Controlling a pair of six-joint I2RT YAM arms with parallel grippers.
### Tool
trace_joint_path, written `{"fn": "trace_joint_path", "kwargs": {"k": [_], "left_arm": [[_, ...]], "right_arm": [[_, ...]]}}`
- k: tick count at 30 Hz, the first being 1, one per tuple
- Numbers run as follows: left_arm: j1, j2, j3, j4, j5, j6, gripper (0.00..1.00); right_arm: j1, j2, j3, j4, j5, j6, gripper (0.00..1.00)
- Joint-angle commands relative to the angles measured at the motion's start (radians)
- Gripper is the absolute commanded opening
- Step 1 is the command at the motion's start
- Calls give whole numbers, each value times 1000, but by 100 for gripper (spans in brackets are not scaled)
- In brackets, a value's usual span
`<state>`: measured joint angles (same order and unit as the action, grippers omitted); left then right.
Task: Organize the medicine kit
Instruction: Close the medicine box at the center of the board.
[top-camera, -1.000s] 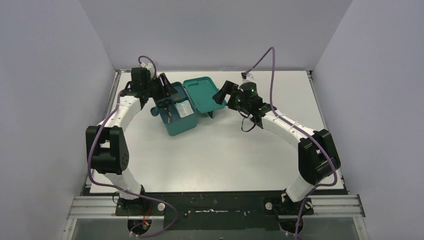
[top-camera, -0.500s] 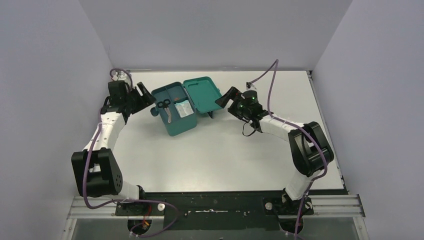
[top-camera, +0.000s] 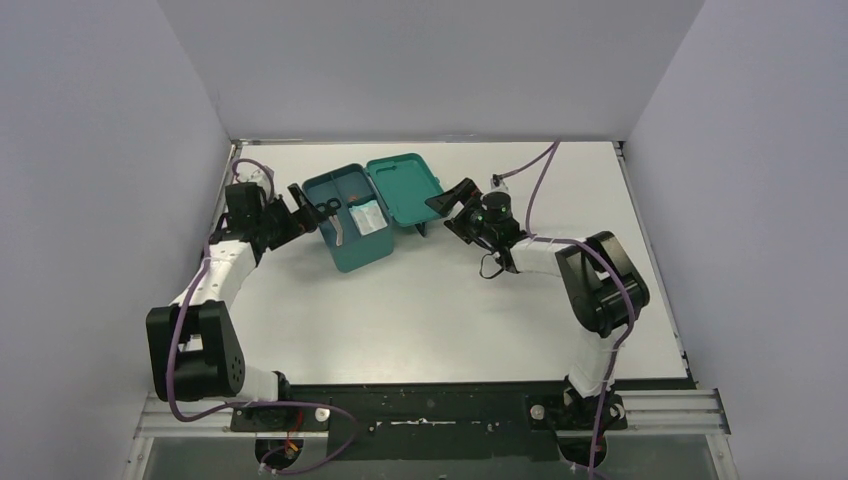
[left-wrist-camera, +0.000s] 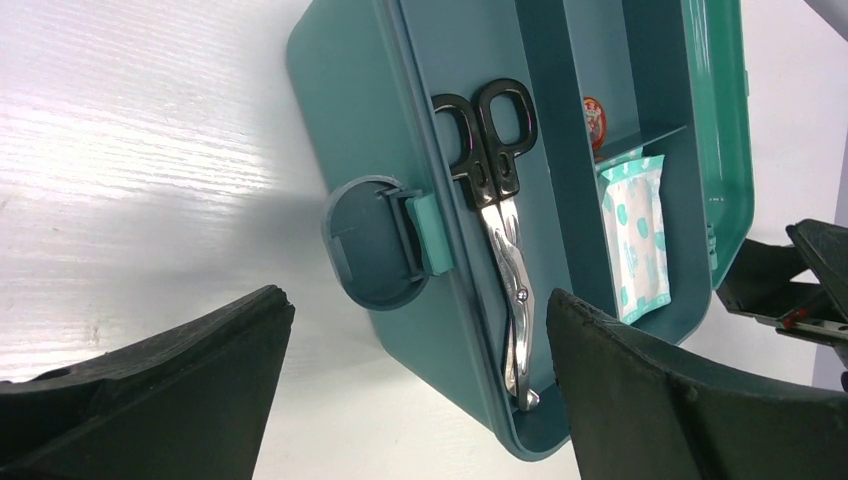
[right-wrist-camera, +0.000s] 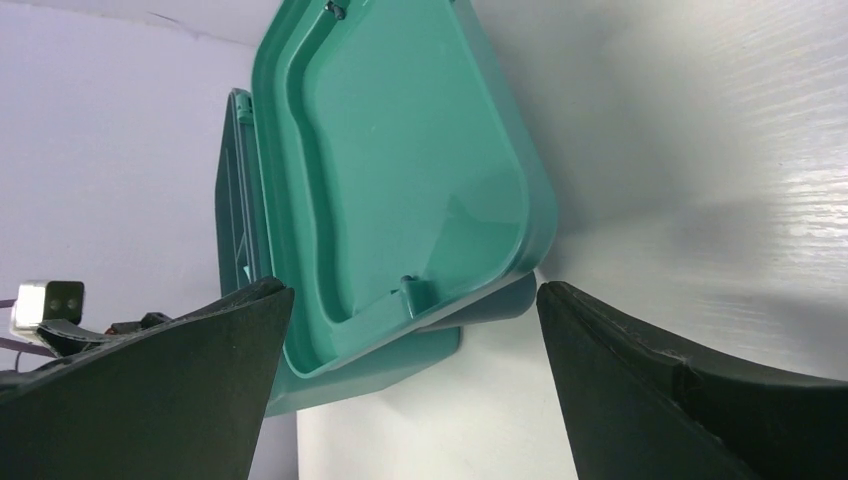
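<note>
Left claw (top-camera: 300, 205) is spread wide with nothing in it, hanging just off the side of the kit (top-camera: 365, 252). Dead ahead of it, between the fingers in the wrist view, sits the round knob (left-wrist-camera: 375, 240) with a small teal catch, near the fingertips but not touching them. Past the knob, inside the box, the scissors (left-wrist-camera: 495, 200) lie flat along the nearest compartment, with the black handles at one end and the blades running down toward the other. Beyond a divider, farther from the claw, a white dotted packet (left-wrist-camera: 632, 235) lies in its own section. A small red-orange thing lies beside it, too small to name.

Over to the right claw (top-camera: 450, 200): it is also wide and empty, and it faces the kit from the opposite side. Straight in front of it is the lid (right-wrist-camera: 400, 170), swung open and tilted back, its inner face toward the fingers. It's close to that claw, but contact can't be told from here.

The kit itself rests on the white table (top-camera: 450, 310), right between the two claws, lid open
</note>
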<state>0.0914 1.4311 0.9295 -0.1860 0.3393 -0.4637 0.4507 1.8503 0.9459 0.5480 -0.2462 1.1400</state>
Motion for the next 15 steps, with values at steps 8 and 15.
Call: {"fn": "trace_joint_path", "kwargs": {"k": [8,15], "left_arm": [[-2,-25,-44,108,99,14,90],[-3,-14,-49,125,122,12,84]], "right_arm": [[-7,69,28,246,-59,29,100],[-20,69,28,292,-84,1,100]]}}
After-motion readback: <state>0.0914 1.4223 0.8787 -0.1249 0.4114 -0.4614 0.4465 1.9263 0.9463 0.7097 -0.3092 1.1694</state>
